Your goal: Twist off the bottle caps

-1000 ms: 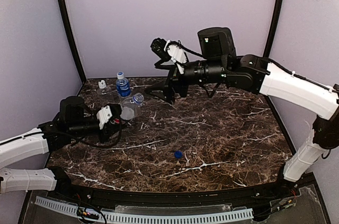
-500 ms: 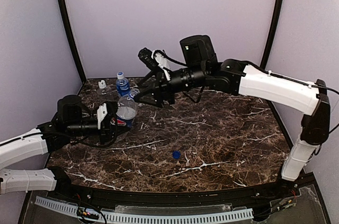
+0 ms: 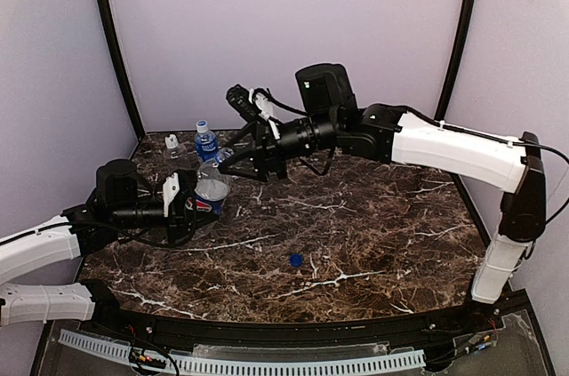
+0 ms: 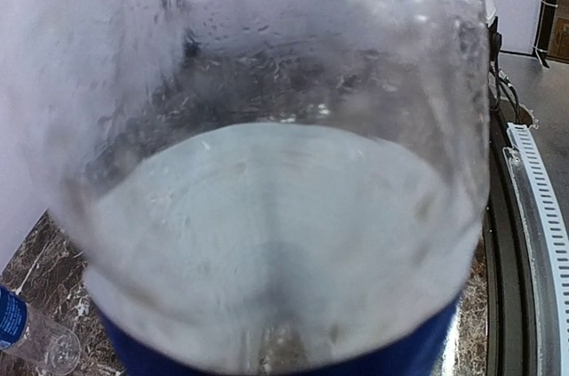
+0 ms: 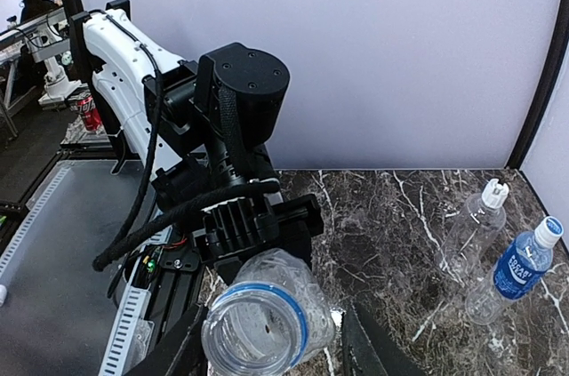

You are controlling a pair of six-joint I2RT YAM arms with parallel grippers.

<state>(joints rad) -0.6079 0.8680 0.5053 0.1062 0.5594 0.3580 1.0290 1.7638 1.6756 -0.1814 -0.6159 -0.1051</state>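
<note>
**Top external and wrist views: three bottles, three caps, two arms**

The left gripper (image 3: 191, 200) is clamping a small clear plastic bottle with a red, white and blue label, the Pepsi bottle (image 3: 212, 194). It is holding the bottle at the left side of a dark brown marble-patterned table (image 3: 382, 234) with white veins. The bottle's open round mouth, ringed in blue, is pointing toward the right wrist camera. The right gripper (image 5: 274, 354) is closing, about half open, with one black finger on each side of that mouth. Whether the fingers are touching it cannot be told. In the left wrist view, the bottle's blurred clear wall is filling almost everything.

Three bottles are showing in all. Two are standing upright near the back left corner. One is a clear blue-labelled bottle (image 3: 206, 145) wearing a tiny round blue cap (image 3: 202, 125). The other is a clear unlabelled bottle (image 3: 172, 149) wearing a white cap (image 3: 171, 139). The third cap, a loose blue cap (image 3: 298, 260) of round plastic, is lying on the table well apart from every bottle.
</note>
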